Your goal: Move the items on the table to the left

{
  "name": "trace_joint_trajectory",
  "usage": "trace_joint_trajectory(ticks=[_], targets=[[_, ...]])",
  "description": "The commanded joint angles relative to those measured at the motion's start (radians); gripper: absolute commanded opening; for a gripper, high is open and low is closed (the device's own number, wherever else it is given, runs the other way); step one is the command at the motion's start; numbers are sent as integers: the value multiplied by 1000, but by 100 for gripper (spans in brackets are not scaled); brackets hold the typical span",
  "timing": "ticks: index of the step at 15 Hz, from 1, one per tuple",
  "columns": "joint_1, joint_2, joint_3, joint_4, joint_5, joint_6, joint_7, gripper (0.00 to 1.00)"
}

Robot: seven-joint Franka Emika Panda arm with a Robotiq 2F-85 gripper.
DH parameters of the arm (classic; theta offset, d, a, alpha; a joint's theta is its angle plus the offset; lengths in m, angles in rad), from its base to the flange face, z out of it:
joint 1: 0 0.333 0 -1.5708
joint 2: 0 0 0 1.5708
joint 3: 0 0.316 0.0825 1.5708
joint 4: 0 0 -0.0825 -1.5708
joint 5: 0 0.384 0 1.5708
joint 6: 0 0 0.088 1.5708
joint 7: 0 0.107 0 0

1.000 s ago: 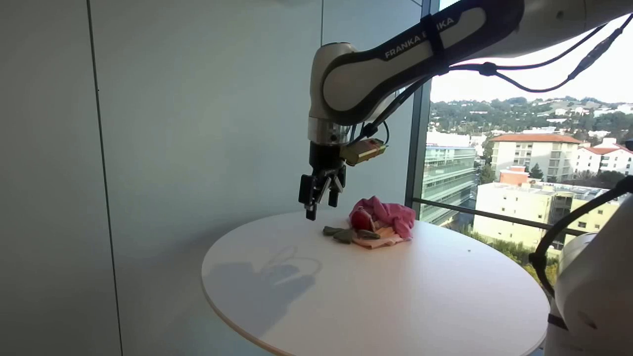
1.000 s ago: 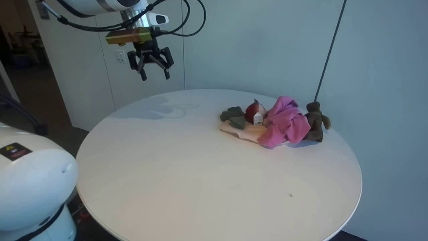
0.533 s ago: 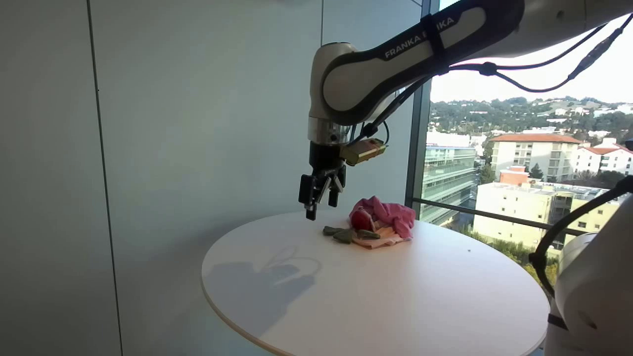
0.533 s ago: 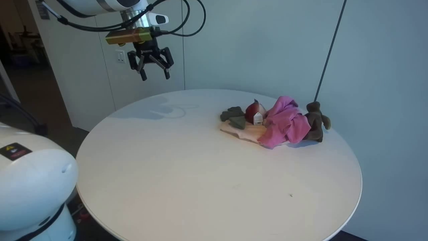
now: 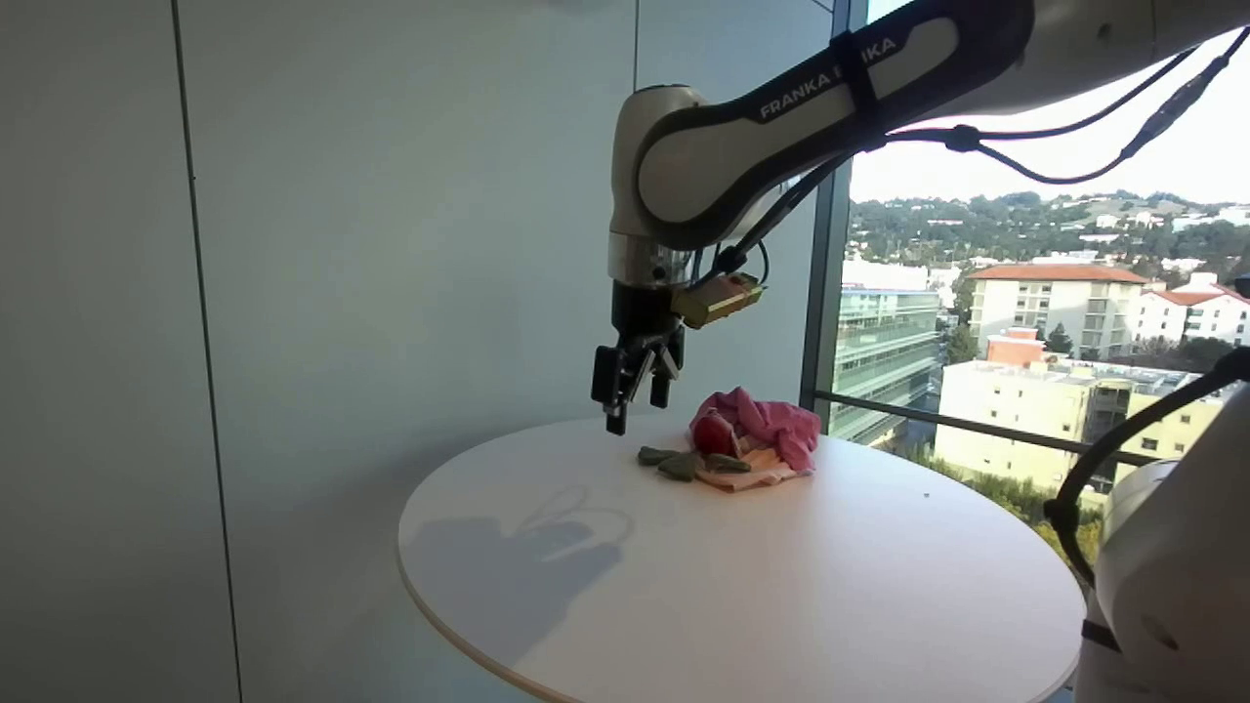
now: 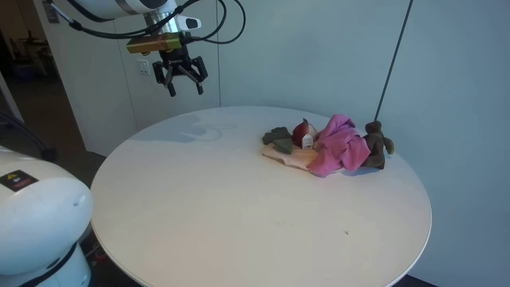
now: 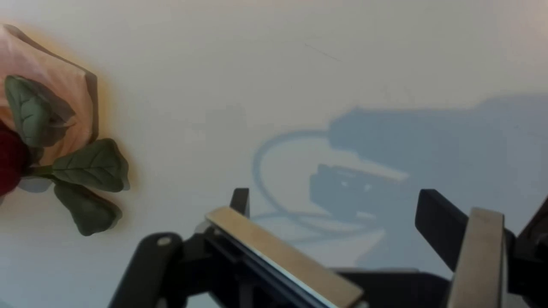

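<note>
A red plush vegetable [image 6: 301, 134] [image 5: 715, 435] with dark green leaves [image 6: 275, 136] [image 7: 92, 167] lies on a flat peach cloth [image 6: 295, 156] [image 5: 757, 475]. A crumpled pink cloth [image 6: 342, 145] [image 5: 781, 424] sits against it, partly over the peach cloth. A brown plush figure [image 6: 374, 146] stands behind the pink cloth and does not show elsewhere. My gripper [image 6: 186, 91] [image 5: 638, 414] is open and empty, well above the table. In the wrist view the gripper [image 7: 336, 200] has bare table between its fingers, with the vegetable and peach cloth [image 7: 72, 81] at the left edge.
The round white table [image 6: 223, 207] [image 5: 801, 586] carries the items in one cluster near its edge. A pale wall [image 6: 303, 59] stands close behind it, and a window [image 5: 1035, 244] is to one side. The arm's shadow falls on the tabletop.
The gripper has shifted by a barely visible amount. It stays open, and the items on the table have not moved.
</note>
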State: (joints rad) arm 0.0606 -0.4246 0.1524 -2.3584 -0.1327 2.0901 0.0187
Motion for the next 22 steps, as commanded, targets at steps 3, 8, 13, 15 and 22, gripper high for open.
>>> trace_joint_trajectory(ticks=[3, 8, 13, 15, 22], targets=[[-100, -15, -34, 185, -199, -90, 107, 100], [-180, -24, -220, 319, -154, -122, 0, 100], [-220, 86, -439, 496, -115, -55, -273, 100], [-200, 182, -538, 602, 12, -110, -414, 100], [-245, 525, -548, 820, 272, -247, -719, 100]])
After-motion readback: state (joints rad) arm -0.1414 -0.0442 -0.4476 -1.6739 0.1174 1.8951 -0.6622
